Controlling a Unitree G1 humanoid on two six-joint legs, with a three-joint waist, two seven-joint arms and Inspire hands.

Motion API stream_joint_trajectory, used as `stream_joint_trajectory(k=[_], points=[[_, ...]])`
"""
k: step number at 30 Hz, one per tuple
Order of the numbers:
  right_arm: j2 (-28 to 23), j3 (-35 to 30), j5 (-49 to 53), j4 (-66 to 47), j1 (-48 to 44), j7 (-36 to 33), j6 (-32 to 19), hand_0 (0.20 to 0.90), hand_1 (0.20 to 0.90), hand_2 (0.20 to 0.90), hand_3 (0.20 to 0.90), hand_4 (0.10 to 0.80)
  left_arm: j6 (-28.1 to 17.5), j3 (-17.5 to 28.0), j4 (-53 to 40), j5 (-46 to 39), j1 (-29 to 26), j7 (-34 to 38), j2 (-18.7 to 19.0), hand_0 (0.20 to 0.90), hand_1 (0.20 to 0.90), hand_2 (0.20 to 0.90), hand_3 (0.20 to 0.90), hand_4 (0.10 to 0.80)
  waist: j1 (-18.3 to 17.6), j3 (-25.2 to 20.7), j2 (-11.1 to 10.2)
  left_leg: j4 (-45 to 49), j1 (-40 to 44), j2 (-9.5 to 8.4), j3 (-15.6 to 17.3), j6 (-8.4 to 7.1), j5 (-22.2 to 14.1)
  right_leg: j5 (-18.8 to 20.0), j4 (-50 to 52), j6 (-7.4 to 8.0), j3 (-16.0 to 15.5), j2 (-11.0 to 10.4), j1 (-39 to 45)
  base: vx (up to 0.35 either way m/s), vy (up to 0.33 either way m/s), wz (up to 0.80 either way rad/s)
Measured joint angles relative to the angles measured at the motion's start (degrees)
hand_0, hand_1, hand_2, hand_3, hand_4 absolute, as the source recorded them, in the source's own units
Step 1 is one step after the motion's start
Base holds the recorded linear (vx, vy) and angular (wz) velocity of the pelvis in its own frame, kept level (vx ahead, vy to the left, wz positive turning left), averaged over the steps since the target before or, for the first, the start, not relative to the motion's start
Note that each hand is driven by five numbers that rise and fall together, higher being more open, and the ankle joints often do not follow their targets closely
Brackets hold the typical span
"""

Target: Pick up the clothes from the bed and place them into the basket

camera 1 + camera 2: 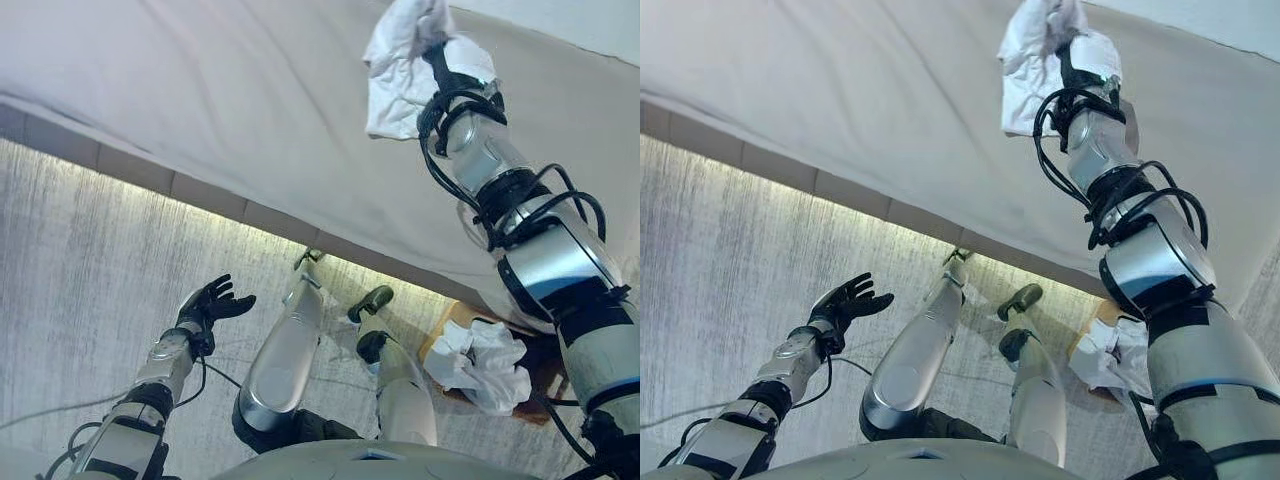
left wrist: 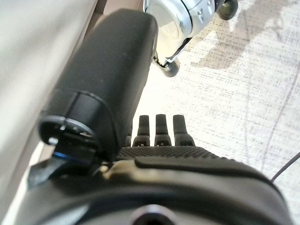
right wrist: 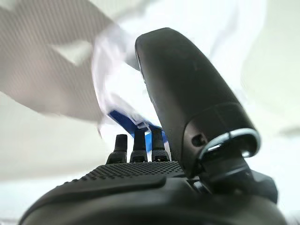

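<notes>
A white garment (image 1: 400,75) with a blue mark lies beneath my open right hand (image 1: 437,55), raised over the pale bed sheet (image 1: 200,100) at the far right. In the right wrist view my right hand (image 3: 136,178) has its fingers open over the white cloth (image 3: 117,89) under the thumb. A brown basket (image 1: 447,322) stands on the floor at the lower right by the bed's edge, with white clothes (image 1: 485,365) in it. My left hand (image 1: 212,303) is open and empty above the floor at the lower left, and it also shows in the left wrist view (image 2: 178,159).
The bed's edge (image 1: 200,190) runs across from the left down to the right. Grey patterned carpet (image 1: 90,270) lies before it.
</notes>
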Motion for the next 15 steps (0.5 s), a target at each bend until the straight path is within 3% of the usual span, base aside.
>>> stream_joint_trajectory(k=[6,7,8,11,15], points=[[0.22,0.7,2.92,4.67,-8.01,8.01,7.75,0.9,0.9,0.9,0.9,0.8,-2.73,0.0,-1.69,-0.1,0.52,-2.81,0.11,0.9,0.9,0.9,0.9,0.8,0.98,-0.05,0.02,1.81,-2.89,-0.07,-1.23,-0.62,-0.41,-0.03,0.21,0.06,-1.98,0.12,-1.5,0.012,0.001,0.07],[-0.08,1.61,2.91,5.18,-9.61,9.56,9.08,0.662,0.662,0.662,0.623,0.523,-3.01,0.0,-2.58,-0.48,0.59,-3.3,0.11,0.9,0.9,0.9,0.9,0.8,1.05,-0.06,0.03,2.42,-3.97,-0.08,-1.63,-0.73,-0.48,-0.08,0.5,0.12,-2.42,0.17,-2.23,0.005,-0.016,0.09],[-0.15,1.96,2.83,5.65,-10.49,10.28,9.62,0.3,0.3,0.3,0.2,0.1,-3.27,-0.02,-2.84,-0.53,0.6,-3.68,0.1,0.9,0.9,0.9,0.9,0.8,1.11,-0.07,0.02,2.76,-4.57,-0.14,-1.82,-0.78,-0.53,-0.27,1.08,0.35,-2.56,0.09,-2.86,-0.001,-0.006,0.09],[-0.62,2.15,2.95,6.39,-12.59,8.7,10.32,0.3,0.3,0.3,0.2,0.1,-4.01,0.0,-4.76,-0.94,1.68,-4.62,0.3,0.9,0.9,0.9,0.9,0.8,1.34,-0.13,0.08,4.25,-6.77,-0.38,-1.97,-0.81,-0.66,-0.86,3.17,0.72,-2.65,-0.4,-5.19,-0.006,-0.008,-0.01],[-1.37,1.89,7.13,6.3,-13.33,-0.92,7.85,0.3,0.3,0.3,0.2,0.1,-4.62,0.0,-4.81,-1.05,2.42,-4.89,0.85,0.9,0.9,0.9,0.9,0.8,1.29,-0.15,0.13,6.4,-10.12,-0.32,-2.08,-0.82,-0.92,-1.14,5.56,0.96,-2.52,-0.53,-8.64,-0.04,-0.039,-0.07]])
